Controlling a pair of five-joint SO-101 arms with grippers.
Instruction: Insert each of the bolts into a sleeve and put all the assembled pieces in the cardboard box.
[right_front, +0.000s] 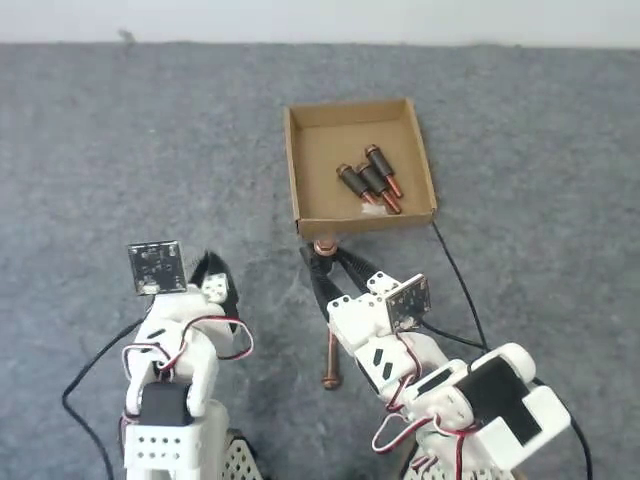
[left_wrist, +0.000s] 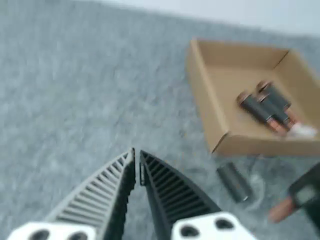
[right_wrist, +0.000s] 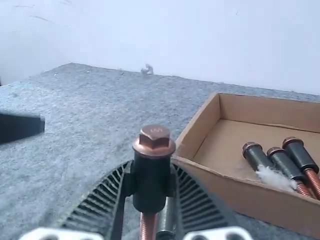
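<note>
1. A grey carpet (right_front: 110, 140) covers the table, seen from above, with two robot arms at the 6 o'clock edge.
2. An open box (right_front: 295, 170) sits at 12 o'clock from the middle of the carpet.
3. Three assembled pieces (right_front: 372, 180), each a copper bolt in a dark sleeve, lie side by side on the box floor. They are angled with the heads toward 11 o'clock. A white tuft (right_wrist: 272, 177) rests against them.
4. The right gripper (right_front: 324, 256) is just outside the box's near wall, at 6 o'clock from it. Its fingers are closed around a held piece (right_wrist: 151, 182), a dark sleeve with a copper bolt through it. The hex head stands above the sleeve and the shaft shows below it, so the piece is roughly upright in the grip.
5. A loose bolt (right_front: 330, 358) lies on the carpet at 6 o'clock from the right gripper, beside that arm, with its head toward 6 o'clock.
6. In the left wrist view a bare sleeve (left_wrist: 234, 182) lies on the carpet just outside the box's near wall.
7. The left gripper (left_wrist: 136, 156) is at 9 o'clock from the right gripper and well apart from the box. Its fingers are almost together, with a thin slit between them, and hold nothing.
</note>
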